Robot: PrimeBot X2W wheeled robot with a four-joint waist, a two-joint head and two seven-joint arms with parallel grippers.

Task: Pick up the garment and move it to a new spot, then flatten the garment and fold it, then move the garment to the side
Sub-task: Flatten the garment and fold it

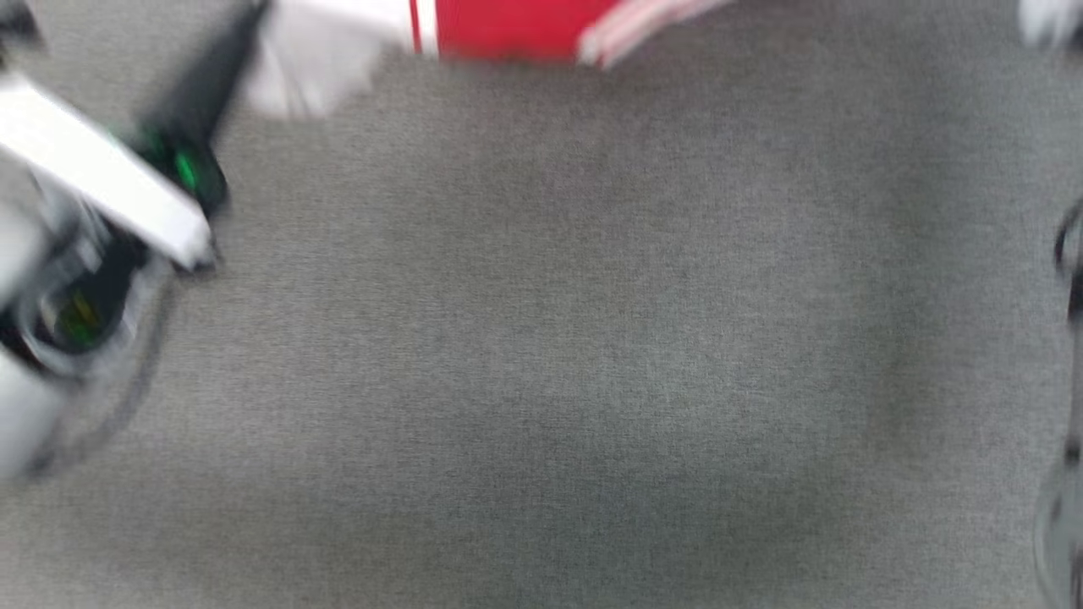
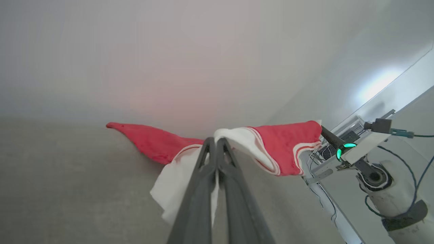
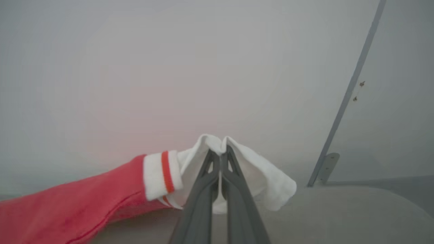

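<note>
My left claw [image 2: 215,139], fingers pressed together, pinched a white fold of the red shirt [image 2: 284,145], which stretched from between its tips across to my right claw [image 3: 220,152], likewise clamped tight on white cloth at the far end. I judged the two-point hold was meant to keep the shirt spread out over the grey table [image 1: 541,338], ready to be laid flat at a new spot.

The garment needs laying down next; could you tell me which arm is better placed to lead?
Probably left. The left gripper and right gripper are both shut on the garment, but the left one shows over the grey surface in the head view, so its descent can be watched.
</note>
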